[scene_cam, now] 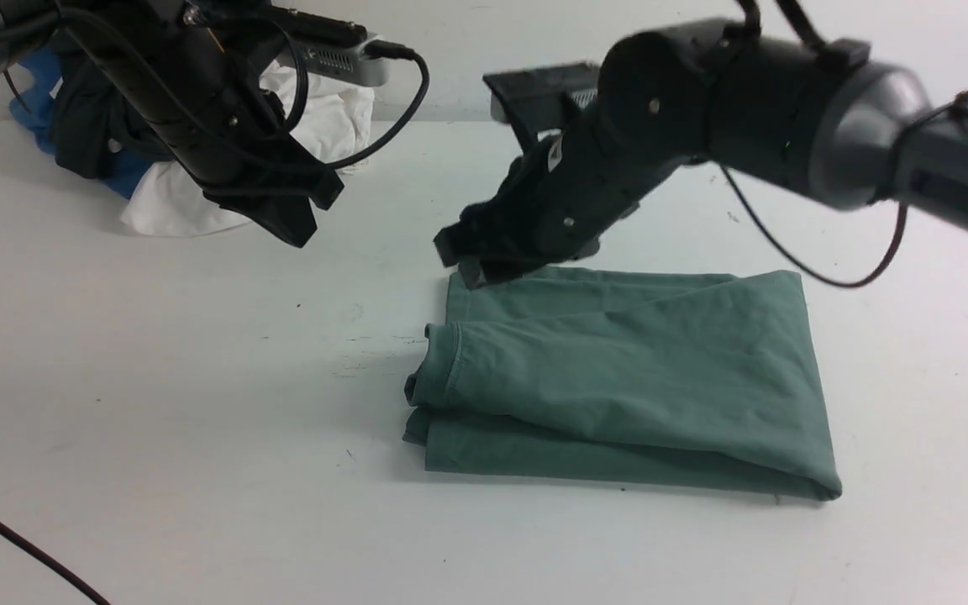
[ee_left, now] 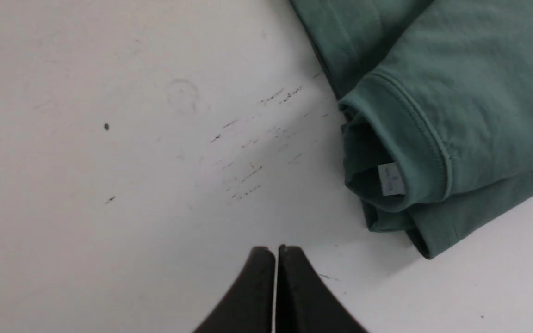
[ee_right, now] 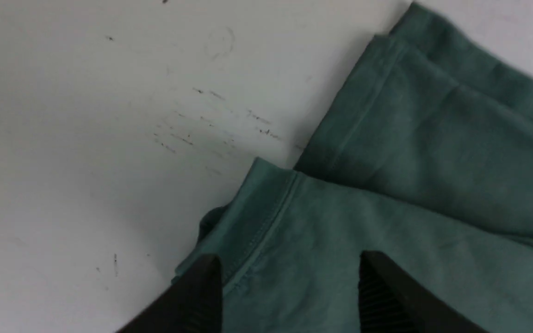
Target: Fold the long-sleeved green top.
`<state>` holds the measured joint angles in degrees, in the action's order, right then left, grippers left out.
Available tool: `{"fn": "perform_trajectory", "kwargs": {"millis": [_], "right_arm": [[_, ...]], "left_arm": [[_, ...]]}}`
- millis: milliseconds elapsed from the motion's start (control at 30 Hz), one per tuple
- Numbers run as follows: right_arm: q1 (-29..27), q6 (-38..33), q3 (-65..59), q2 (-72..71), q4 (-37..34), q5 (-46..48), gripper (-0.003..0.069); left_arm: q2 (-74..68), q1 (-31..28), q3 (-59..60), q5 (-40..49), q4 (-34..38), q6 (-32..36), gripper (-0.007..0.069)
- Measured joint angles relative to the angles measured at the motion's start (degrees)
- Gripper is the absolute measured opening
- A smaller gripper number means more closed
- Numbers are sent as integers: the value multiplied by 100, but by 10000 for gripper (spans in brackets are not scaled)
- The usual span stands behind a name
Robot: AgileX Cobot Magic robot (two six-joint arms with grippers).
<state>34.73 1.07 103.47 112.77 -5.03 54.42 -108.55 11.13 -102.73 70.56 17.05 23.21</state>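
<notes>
garment status: the green long-sleeved top lies folded into a compact rectangle at centre right of the front view, collar edge facing frame left. the right gripper hangs well above the fabric with its jaws spread and nothing between them, consistent with releasing a completed fold. the left gripper hangs over the bare table at upper left, jaws pressed together and empty, clear of the fold. spare clothes are piled in the far upper left.
</notes>
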Motion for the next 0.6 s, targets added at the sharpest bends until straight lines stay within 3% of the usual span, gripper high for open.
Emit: {"fn": "perform_trajectory", "kwargs": {"millis": [133,200,233,300,500,600], "right_arm": [[-72,22,193,-394,1046,647,440],[-422,261,93,-673,1741,1140,388],[-422,278,69,-673,1774,1156,382],[-922,467,-378,-823,1979,1214,289],[-1786,549,-2130,-892,1301,217,34],[-2015,377,-2985,-753,789,-707,-6]], "left_arm": [[0,376,0,-44,184,141,-8],[-19,869,0,-293,300,202,-8],[-36,940,0,-321,309,209,-8],[-170,1308,-6,-617,380,239,-8],[-919,1736,-6,-1153,390,272,-8],[-1439,1720,-6,-1227,275,175,-8]]}}
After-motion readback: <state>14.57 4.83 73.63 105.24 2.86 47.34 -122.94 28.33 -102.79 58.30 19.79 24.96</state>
